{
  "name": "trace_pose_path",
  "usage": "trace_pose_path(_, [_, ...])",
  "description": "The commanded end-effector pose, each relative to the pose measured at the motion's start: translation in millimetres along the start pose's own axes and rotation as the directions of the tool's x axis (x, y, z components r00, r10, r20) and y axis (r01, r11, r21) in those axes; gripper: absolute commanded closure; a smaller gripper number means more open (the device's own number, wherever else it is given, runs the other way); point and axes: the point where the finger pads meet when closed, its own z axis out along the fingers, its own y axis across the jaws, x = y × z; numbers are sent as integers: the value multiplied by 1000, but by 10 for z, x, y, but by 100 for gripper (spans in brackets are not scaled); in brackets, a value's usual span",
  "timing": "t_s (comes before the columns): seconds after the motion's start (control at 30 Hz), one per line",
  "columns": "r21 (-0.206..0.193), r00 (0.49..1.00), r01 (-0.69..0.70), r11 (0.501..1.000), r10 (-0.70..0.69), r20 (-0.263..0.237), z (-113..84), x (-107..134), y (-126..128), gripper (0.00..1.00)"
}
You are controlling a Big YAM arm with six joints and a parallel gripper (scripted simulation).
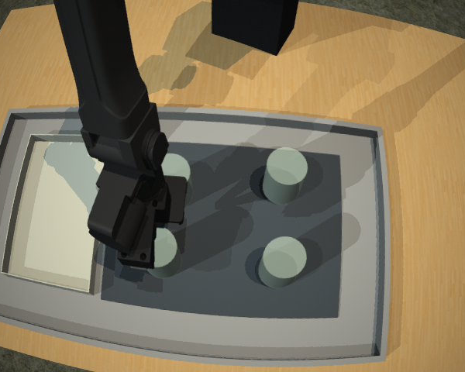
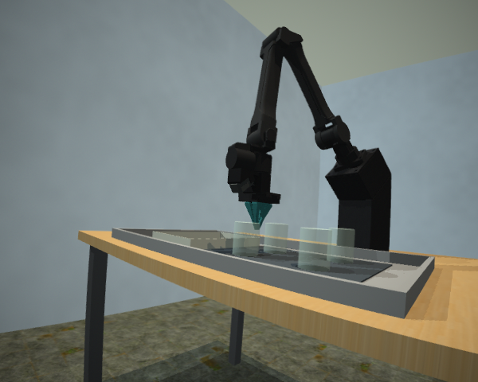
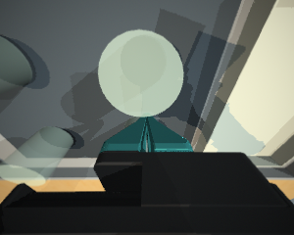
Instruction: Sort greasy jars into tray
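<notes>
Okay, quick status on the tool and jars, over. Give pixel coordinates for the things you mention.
Tool [image 2: 258,227] [image 3: 146,117] shut, nothing gripped. All four glass jars on drying mat [image 1: 225,296], none in tray [image 1: 56,208]. Tips close by one jar.

In the top view, the wrist housing hides the tips of the jaws [image 2: 257,226] and part of the near jar [image 1: 165,249] [image 2: 246,239] [image 3: 140,73] beside them. Whether tips and glass touch cannot be told.
</notes>
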Motion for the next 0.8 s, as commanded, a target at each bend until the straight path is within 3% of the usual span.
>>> trace_pose_path(0.0, [0,1000,-1,1000,1,-1,63,-87,2,100])
trace_pose_path(0.77, [0,1000,-1,1000,1,-1,63,-113,2,100])
